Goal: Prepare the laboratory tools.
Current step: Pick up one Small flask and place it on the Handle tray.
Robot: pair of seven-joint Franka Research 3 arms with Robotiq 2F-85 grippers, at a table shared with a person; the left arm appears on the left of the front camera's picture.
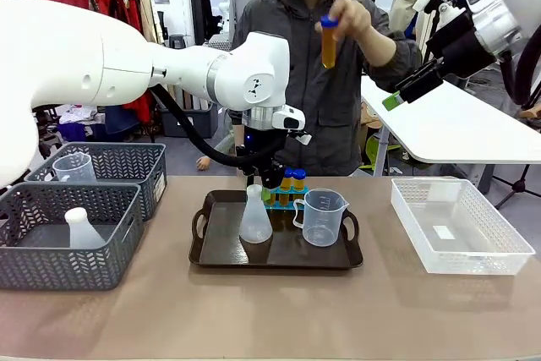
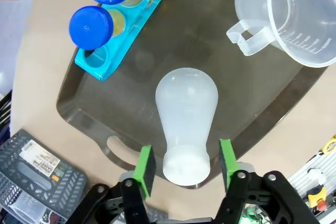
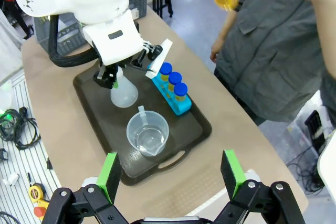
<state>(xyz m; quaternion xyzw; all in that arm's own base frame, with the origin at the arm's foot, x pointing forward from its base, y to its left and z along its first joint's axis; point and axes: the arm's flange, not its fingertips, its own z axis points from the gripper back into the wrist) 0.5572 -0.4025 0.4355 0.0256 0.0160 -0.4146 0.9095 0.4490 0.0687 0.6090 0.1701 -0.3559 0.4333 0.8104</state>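
Tabletop [image 1: 279, 310] room lies bare in front of the dark brown handled tray [image 1: 221, 257]. On it the translucent white conical flask [image 2: 186, 119] stands between the spread fingers of the left gripper [image 2: 185, 166], pads just beside its neck, ungripped. Beside it are set the clear plastic handled measuring beaker [image 1: 324, 217], graduation marks unreadable, and the small blue holed tube rack [image 3: 170, 96]. The right gripper [image 3: 172, 173] is held wide apart, empty.

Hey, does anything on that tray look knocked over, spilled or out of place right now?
Nothing stands out. The flask, beaker and tube rack all stand upright on the tray, with no spill visible. The left gripper straddles the flask's neck, jaws open. One more tube is in the person's raised hand.
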